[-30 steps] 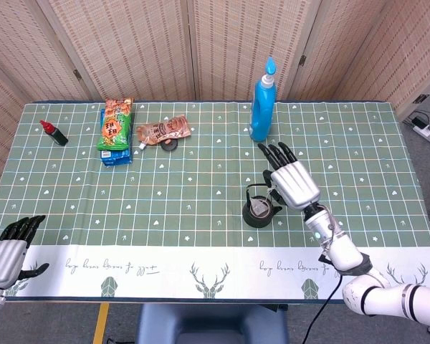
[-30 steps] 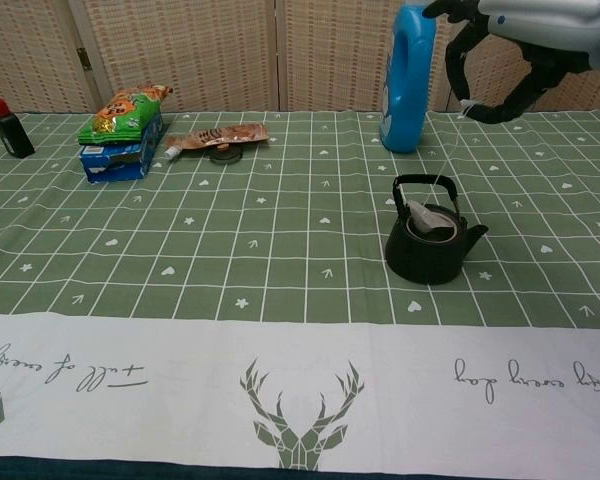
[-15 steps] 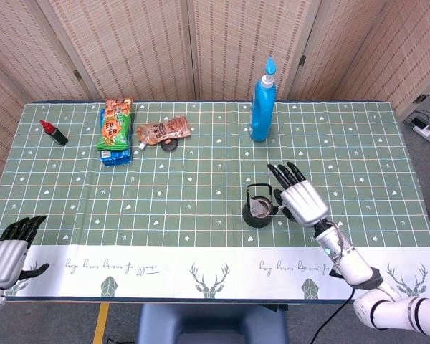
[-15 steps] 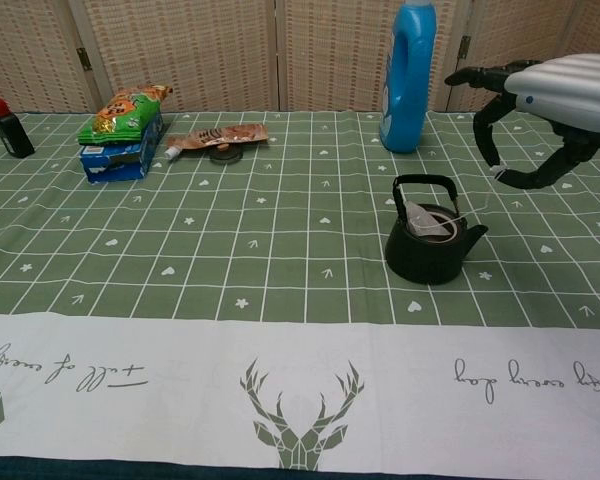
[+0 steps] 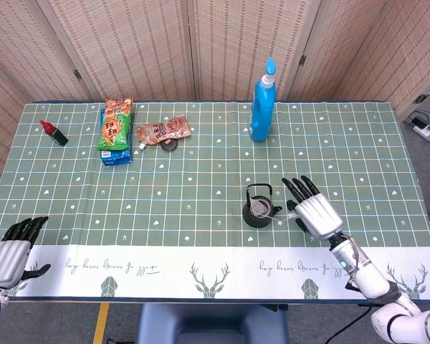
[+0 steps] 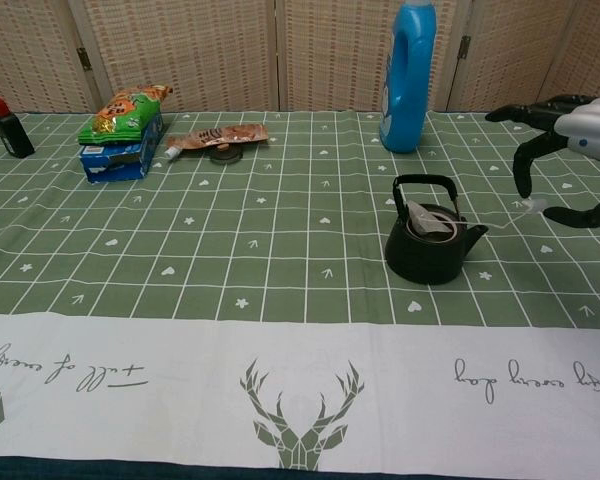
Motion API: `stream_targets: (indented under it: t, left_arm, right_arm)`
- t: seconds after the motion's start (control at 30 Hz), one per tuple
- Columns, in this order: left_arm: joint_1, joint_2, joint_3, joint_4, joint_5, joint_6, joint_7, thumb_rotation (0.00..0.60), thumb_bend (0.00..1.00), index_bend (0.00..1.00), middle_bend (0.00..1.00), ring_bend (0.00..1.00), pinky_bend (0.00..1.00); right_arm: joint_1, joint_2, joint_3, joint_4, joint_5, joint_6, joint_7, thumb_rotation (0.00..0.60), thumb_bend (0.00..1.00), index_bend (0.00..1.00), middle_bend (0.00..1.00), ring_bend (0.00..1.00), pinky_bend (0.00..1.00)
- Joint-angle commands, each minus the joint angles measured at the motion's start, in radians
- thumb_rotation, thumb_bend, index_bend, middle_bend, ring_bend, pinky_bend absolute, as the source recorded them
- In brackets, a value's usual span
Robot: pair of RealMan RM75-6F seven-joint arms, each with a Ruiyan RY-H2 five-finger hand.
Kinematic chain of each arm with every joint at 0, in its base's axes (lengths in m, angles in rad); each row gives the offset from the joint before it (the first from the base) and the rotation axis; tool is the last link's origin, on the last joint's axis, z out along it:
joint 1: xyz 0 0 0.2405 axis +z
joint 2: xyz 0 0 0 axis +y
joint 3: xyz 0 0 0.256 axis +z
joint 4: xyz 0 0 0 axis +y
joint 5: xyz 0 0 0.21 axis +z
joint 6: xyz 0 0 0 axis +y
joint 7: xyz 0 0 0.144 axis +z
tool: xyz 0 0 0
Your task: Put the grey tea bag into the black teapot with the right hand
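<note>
Right hand point(image 5: 315, 213) further from teapot point(image 5: 259, 207)

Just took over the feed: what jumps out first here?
The tall blue detergent bottle stands at the far edge of the green checked tablecloth. Nearer, the grey tea bag sits in the black teapot, beside the right hand.

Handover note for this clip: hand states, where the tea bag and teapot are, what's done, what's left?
Right hand: to the right of the black teapot, fingers spread; its thumb and a finger appear to pinch the tag of the string.
Left hand: at the near left table edge, holding nothing.
Grey tea bag: sits in the teapot's open mouth, string running right to the tag.
Done: bag is in the pot.
Left: release the tag, then pull the right hand clear.
</note>
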Motion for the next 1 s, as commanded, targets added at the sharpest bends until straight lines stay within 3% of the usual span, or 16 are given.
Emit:
stream_targets:
  t: [0.03,0.2,0.5,0.57,0.6,0.63,0.7,0.73,0.87,1.0]
  left_arm:
    - [0.001,0.001,-0.001,0.0,-0.001,0.002,-0.003,0.6,0.16,0.0,0.05,0.05,0.1]
    - [0.001,0.002,0.0,0.001,0.001,0.002,-0.007,0.6,0.16,0.0,0.05,0.05,0.1]
    - [0.0,-0.001,0.001,-0.001,0.002,0.001,0.002,0.6,0.16,0.0,0.05,0.05,0.1]
    - [0.001,0.0,0.0,-0.003,0.003,0.005,0.005,0.6,0.16,0.0,0.05,0.05,0.1]
    - [0.001,0.0,0.001,-0.004,0.005,0.006,0.003,0.6,0.16,0.0,0.05,0.05,0.1]
    - [0.001,0.0,0.001,-0.005,0.007,0.008,0.002,0.6,0.16,0.0,0.05,0.05,0.1]
    - [0.002,0.0,0.003,-0.005,0.008,0.008,0.004,0.6,0.16,0.0,0.05,0.05,0.11]
    - [0.002,0.0,0.004,-0.006,0.008,0.007,0.006,0.6,0.16,0.0,0.05,0.05,0.11]
    - [0.002,-0.002,0.005,-0.012,0.009,0.008,0.018,0.6,0.16,0.0,0.05,0.05,0.11]
    - [0.003,0.0,0.005,-0.015,0.007,0.007,0.017,0.6,0.16,0.0,0.05,0.06,0.1]
  right_arm:
    - [-0.003,0.038,-0.021,-0.054,0.035,-0.047,-0.061,0.6,0.4,0.01,0.0,0.0,0.0]
    - [-0.019,0.077,-0.031,-0.136,0.072,-0.048,-0.15,0.6,0.4,0.0,0.0,0.0,0.0]
    - [-0.02,0.197,-0.023,-0.315,0.07,-0.048,-0.181,0.6,0.4,0.0,0.0,0.0,0.0]
    - [-0.011,0.225,-0.02,-0.354,0.072,-0.067,-0.183,0.6,0.4,0.0,0.0,0.08,0.01]
    - [-0.007,0.237,-0.019,-0.37,0.075,-0.077,-0.18,0.6,0.4,0.0,0.0,0.2,0.09]
    - [0.0,0.254,-0.017,-0.392,0.081,-0.093,-0.171,0.6,0.4,0.0,0.0,0.41,0.26]
    - [0.014,0.285,-0.014,-0.429,0.11,-0.131,-0.153,0.6,0.4,0.0,0.0,0.73,0.58]
    - [0.027,0.307,-0.008,-0.451,0.138,-0.155,-0.151,0.6,0.4,0.0,0.0,0.83,0.69]
    - [0.081,0.369,0.02,-0.53,0.283,-0.229,-0.154,0.6,0.4,0.0,0.0,0.98,0.88]
    - [0.159,0.41,0.041,-0.577,0.44,-0.305,-0.169,0.6,0.4,0.01,0.03,1.0,0.95]
